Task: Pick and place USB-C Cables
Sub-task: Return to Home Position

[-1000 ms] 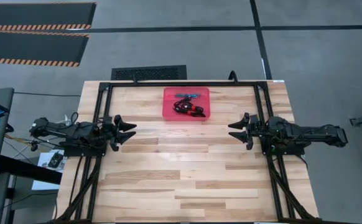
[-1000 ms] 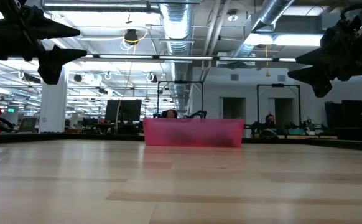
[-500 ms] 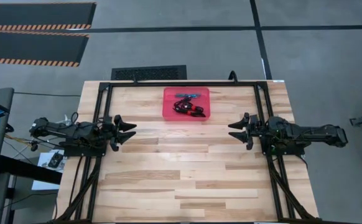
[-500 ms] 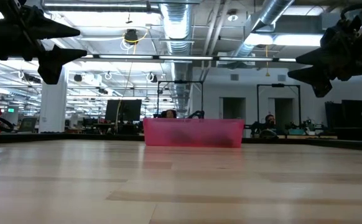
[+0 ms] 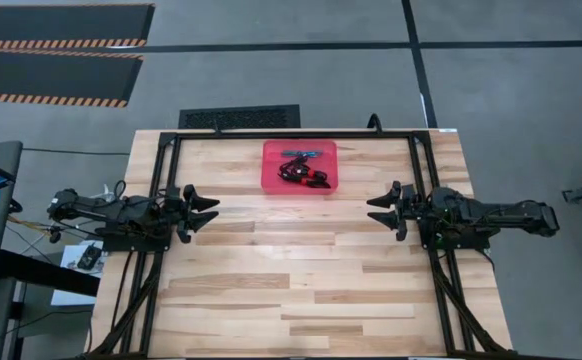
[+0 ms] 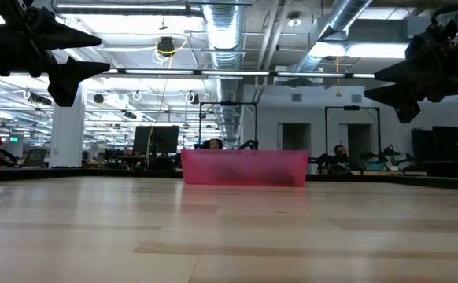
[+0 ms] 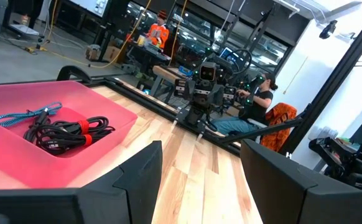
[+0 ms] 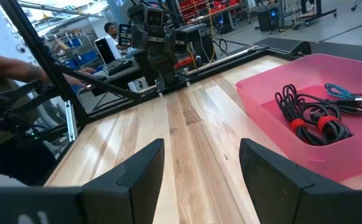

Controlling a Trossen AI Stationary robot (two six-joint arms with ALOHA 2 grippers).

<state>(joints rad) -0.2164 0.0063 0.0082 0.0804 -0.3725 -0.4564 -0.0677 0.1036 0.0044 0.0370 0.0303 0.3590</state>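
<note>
So this is looking like the wrap-up bit, with the arms already parked. The USB-C cables (image 5: 303, 168) are all lying inside the red tray (image 5: 271, 150) at the upper middle of the table (image 5: 291, 290). The light blue cable (image 5: 303, 153) is sitting toward the tray's far side and the dark bundles (image 5: 306, 176) with red ties are piling up next to it. I can't cleanly count them from here. The left gripper (image 5: 211, 208) is hanging at the left-middle of the high view and the right gripper (image 5: 373, 209) at the right-middle. Both are pointing inward at each other, jaws spread apart, nothing in them, and well apart from the tray. In the low view both are floating way above the wood. To do this step well, I'd say it's mostly about holding level and still, not dipping toward the tabletop. I'd also be checking that no cable loop is snagging on a finger, since the wrist views are showing everything lying loose in the tray.
</note>
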